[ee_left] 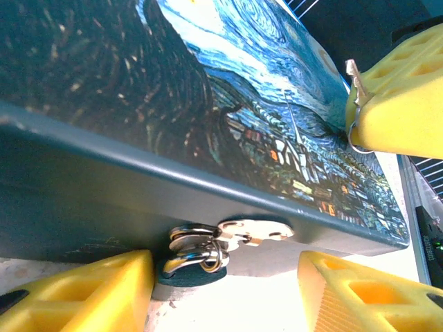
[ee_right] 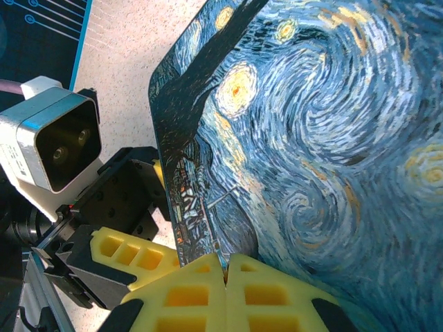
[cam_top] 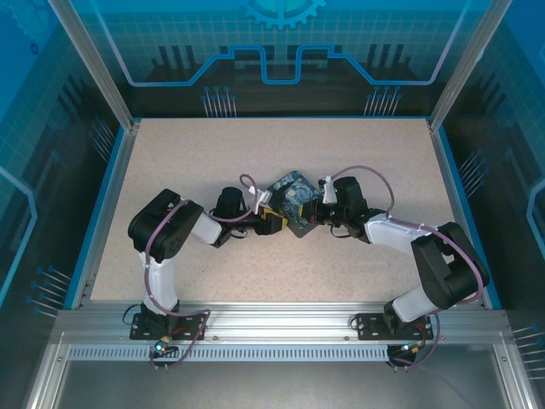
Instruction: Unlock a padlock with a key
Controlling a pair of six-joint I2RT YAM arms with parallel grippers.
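Right hand (ee_right: 226,268) pinches key (ee_left: 354,77) above painted box lid.

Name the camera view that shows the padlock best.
Left wrist: the padlock shows there, at the metal clasp on the box's side, though small. The right wrist view gives the box's painted face close up but cropped at the frame. The top external view gives the box from above, too small to make out the padlock.
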